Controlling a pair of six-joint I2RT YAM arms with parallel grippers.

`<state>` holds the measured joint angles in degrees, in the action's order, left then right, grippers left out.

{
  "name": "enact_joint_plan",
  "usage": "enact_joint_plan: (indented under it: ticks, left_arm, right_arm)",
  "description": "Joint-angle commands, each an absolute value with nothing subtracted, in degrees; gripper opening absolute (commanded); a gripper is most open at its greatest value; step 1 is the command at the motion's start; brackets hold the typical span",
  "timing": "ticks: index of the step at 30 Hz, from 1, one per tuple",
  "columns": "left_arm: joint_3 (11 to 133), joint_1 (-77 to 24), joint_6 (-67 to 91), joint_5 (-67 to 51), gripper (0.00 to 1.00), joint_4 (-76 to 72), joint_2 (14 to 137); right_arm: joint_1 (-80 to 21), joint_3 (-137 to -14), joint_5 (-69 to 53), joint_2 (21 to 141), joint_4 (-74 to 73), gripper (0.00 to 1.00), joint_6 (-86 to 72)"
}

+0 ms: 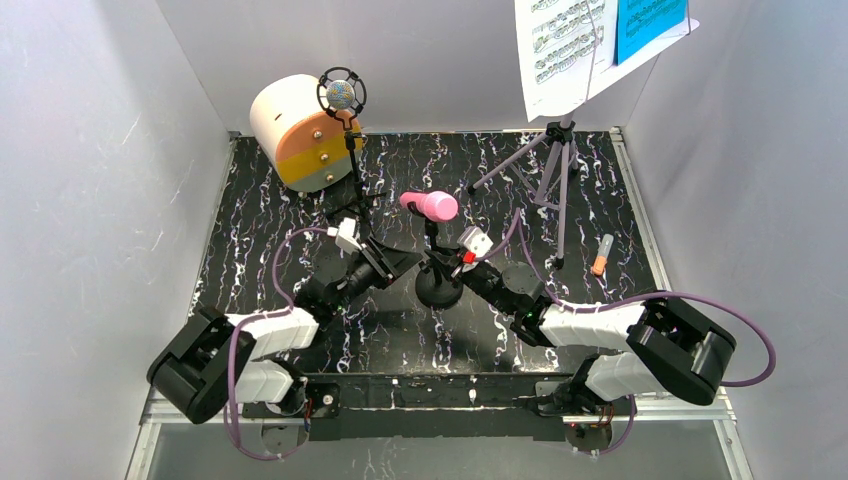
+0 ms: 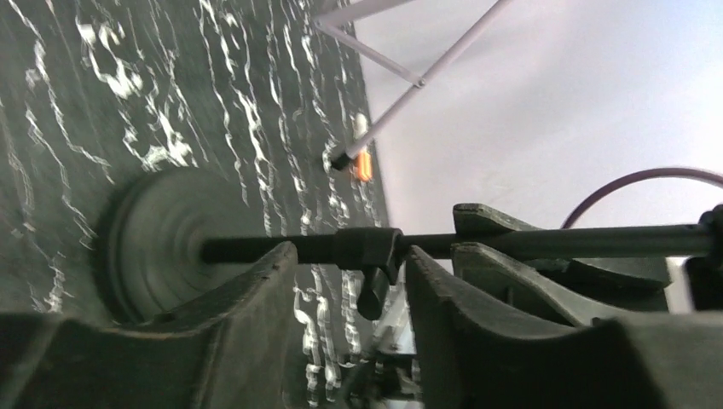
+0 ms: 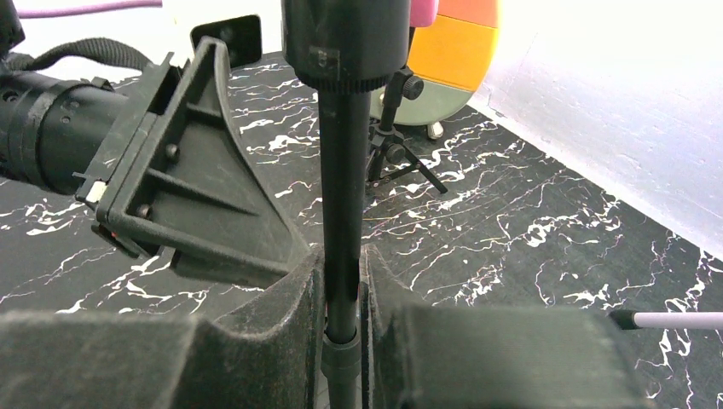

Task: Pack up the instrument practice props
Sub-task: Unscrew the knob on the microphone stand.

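Observation:
The pink toy microphone [image 1: 430, 205] sits on top of a thin black stand with a round base [image 1: 438, 290] at mid-table. My right gripper [image 1: 455, 265] is shut on the stand's pole [image 3: 344, 170], just above a collar. My left gripper [image 1: 405, 262] is open, with its fingers either side of the pole's clamp collar [image 2: 368, 247] and a gap at each side. The black silver-headed microphone [image 1: 340, 95] stands on its black tripod [image 1: 358, 190] at the back left. The lilac music rack [image 1: 555, 165] stands at the back right with white [image 1: 560, 45] and blue [image 1: 648, 25] pages.
The cream cylinder box [image 1: 295, 130] with the orange-grey face stands at the back left, behind the tripod. A small orange-tipped stick [image 1: 602, 255] lies by the right edge. White walls close in three sides. A lilac rack leg [image 2: 409, 85] reaches toward the centre.

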<state>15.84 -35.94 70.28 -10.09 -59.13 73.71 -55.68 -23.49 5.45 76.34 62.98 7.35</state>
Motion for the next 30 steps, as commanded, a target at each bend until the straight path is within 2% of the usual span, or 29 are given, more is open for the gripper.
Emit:
enact_joint_plan:
  ticks: [1, 2, 6, 9, 13, 17, 20, 23, 28, 30]
  left_arm:
    - [18.0, -34.2, 52.3, -10.7, 0.54, -55.3, 69.6]
    - [17.9, -33.9, 50.2, -10.9, 0.61, -55.1, 68.8]
    - [17.9, -33.2, 40.0, -12.2, 0.79, -54.3, 66.3]
    - [17.3, -33.2, 34.0, -11.4, 0.98, -53.9, 64.6]
    - [15.9, -33.0, 33.6, -5.0, 0.99, -53.5, 62.0]
    - [15.9, -32.9, 26.8, -7.5, 0.98, -53.4, 59.7]
    - [16.7, -32.9, 22.7, -10.6, 0.93, -51.0, 58.5]
    - [19.2, -33.5, 17.9, -10.3, 0.88, -42.2, 55.9]
    - [26.8, -45.1, -3.7, 5.3, 0.89, -21.6, 52.8]
    - [28.3, -47.8, -8.9, 10.1, 0.9, -17.7, 52.1]
  right_arm:
    - [-56.6, -22.1, 2.8, 78.2, 50.9, 0.01, 7.7]
    - [-56.7, -22.1, 2.9, 78.2, 50.8, 0.01, 7.7]
    - [-56.7, -22.1, 2.9, 78.2, 50.8, 0.01, 7.7]
    - [-56.6, -22.4, 2.6, 78.3, 50.4, 0.01, 7.8]
    - [-56.7, -22.4, 2.5, 78.3, 50.2, 0.01, 7.9]
    - [-56.7, -22.4, 2.6, 78.1, 50.1, 0.01, 7.9]
    - [-56.7, -22.4, 2.9, 78.3, 50.0, 0.01, 8.0]
    - [-56.7, -22.6, 2.5, 78.6, 50.0, 0.01, 8.0]
    - [-56.7, -22.7, 2.2, 79.1, 50.3, 0.01, 7.8]
    - [-56.6, -22.4, 2.3, 78.6, 50.5, 0.01, 7.8]
